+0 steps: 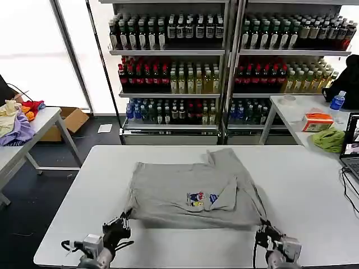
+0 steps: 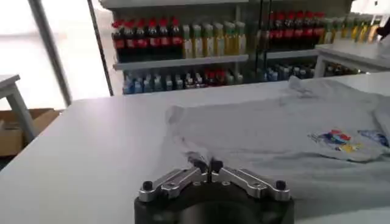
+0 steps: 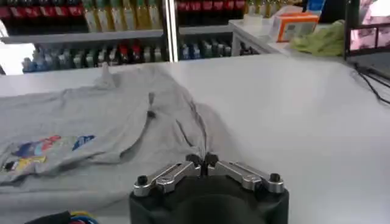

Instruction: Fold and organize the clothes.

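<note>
Two grippers, left (image 1: 119,226) at 7 o'clock and right (image 1: 263,231) at 5 o'clock, are pinching the near hem of the shirt (image 1: 188,188) lying mid-table (image 1: 84,190), jaws closed; letting go likely follows.

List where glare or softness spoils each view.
Head view: the windows at upper left are blown out white, while the grey shirt reads evenly lit. Left wrist view: soft overall, the shelf bottles smeared. Right wrist view: the shelves behind are soft and the shirt's chest print fuzzy.
</note>
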Robot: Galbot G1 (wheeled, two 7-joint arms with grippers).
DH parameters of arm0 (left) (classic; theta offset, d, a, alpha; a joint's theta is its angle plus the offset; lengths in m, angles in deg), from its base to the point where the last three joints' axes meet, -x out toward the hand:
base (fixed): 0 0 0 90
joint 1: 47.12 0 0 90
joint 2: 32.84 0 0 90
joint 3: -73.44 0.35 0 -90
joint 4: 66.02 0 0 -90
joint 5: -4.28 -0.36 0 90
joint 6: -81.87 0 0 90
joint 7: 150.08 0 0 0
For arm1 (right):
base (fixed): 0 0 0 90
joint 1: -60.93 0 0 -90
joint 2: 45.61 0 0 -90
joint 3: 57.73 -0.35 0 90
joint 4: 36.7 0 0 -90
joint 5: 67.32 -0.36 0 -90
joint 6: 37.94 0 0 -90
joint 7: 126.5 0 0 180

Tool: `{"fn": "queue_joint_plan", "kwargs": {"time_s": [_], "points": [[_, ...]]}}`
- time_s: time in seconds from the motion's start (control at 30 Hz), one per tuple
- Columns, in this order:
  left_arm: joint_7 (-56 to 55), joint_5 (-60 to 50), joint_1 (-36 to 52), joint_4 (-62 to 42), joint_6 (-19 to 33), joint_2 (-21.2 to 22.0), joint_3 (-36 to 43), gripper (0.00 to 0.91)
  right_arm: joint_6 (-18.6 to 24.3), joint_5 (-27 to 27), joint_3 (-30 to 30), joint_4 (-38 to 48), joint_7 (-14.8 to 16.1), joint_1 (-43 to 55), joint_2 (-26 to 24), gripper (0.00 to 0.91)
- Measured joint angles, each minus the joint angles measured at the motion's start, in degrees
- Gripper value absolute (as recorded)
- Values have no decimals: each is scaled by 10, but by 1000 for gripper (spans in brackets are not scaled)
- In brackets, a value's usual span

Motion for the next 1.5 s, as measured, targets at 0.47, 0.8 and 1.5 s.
{"fn": "queue_joint_plan", "kwargs": {"time_s": [0.47, 0.8, 1.5], "points": [[0, -24, -80, 17, 16, 15, -8, 907, 4, 34, 6, -6, 4, -30, 2, 907], [-12, -34, -99, 29, 17, 26, -7, 907, 12, 41, -2, -24, 2, -48, 3, 907], [2, 24, 9, 62, 27, 1, -48, 907, 43, -11, -47, 2, 52, 101, -28, 907]]}}
